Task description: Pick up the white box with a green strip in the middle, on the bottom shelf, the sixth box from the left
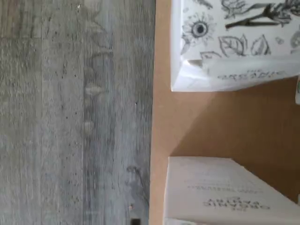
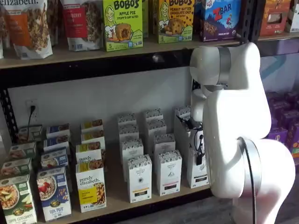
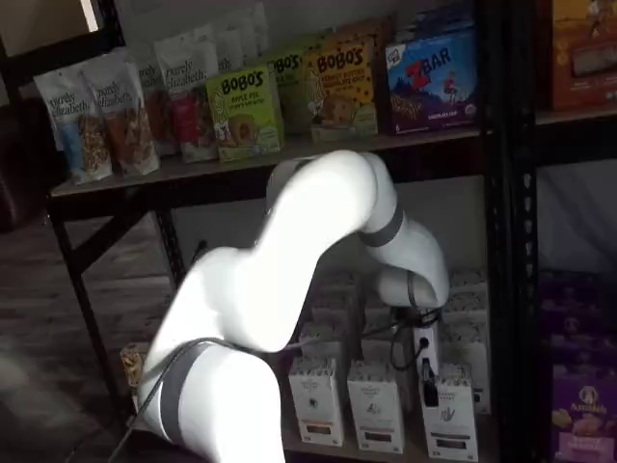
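The white box (image 3: 448, 417) stands at the front edge of the bottom shelf (image 2: 117, 198), rightmost of the white cartons. Low beside it hangs the gripper (image 3: 425, 371), side-on; whether its fingers are parted cannot be told.

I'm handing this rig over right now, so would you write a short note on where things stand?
End effector: down at the bottom shelf, in front of the rightmost row of white cartons; a black finger shows in both shelf views, but open or shut cannot be told.
White box: standing at the front of that row, partly behind the arm, not lifted.
Done: the arm has been brought down to the box.
Left: close on the box, lift it and draw it off the shelf.
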Motion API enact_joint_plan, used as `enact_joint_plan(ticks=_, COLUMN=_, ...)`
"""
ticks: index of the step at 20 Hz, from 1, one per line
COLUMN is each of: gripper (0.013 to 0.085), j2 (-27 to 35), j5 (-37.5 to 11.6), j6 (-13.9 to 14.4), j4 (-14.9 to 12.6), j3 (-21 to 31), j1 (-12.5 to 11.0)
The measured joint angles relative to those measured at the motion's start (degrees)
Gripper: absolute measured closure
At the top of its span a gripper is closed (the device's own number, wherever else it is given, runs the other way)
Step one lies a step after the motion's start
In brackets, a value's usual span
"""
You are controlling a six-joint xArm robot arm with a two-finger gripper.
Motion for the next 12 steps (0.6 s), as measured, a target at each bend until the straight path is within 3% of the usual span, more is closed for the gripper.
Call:
enact_joint_plan(ticks=1, gripper=0.029, j2=0.0, j5=0.2, j6=0.0, j4=0.0, j3=-0.1, j1=0.0)
enact_joint_plan(ticks=9, gripper=0.029, j2=-0.1, j5=-0.1, j6=-0.4, j4=0.4, j3=-0.2, j1=-0.1)
enact_joint_plan(ticks=12, gripper=0.037, j2=-0.2, j5=0.3, j6=-0.3, j4=0.2, j3=-0.4, j1=-0.1)
